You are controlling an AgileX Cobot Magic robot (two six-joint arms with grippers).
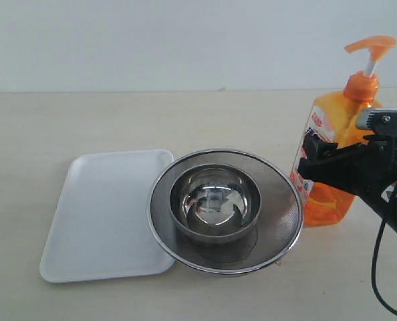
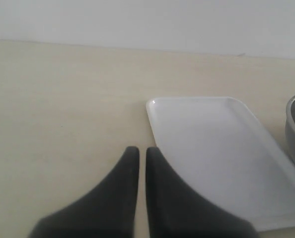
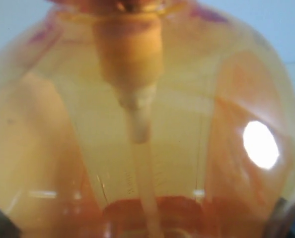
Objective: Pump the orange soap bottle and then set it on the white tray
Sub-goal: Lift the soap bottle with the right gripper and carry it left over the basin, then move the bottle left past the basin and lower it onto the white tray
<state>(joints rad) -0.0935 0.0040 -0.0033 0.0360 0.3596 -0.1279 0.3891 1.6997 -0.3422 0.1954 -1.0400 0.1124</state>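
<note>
Exterior view puts us at the grasping step, we judge: the orange soap bottle [image 1: 327, 200] stands upright across the strainer [image 1: 284, 212] from the white tray [image 1: 98, 221], its pump head [image 1: 370, 45] raised. Our right gripper [image 1: 312, 164] straddles its body, fingers wide, though we cannot tell whether they grip. Our left gripper [image 2: 142, 163] has its fingers nearly together, empty, beside the tray.

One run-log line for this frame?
right gripper at orange soap bottle, grip unclear | bottle upright on table, off white tray | left gripper shut beside tray
</note>
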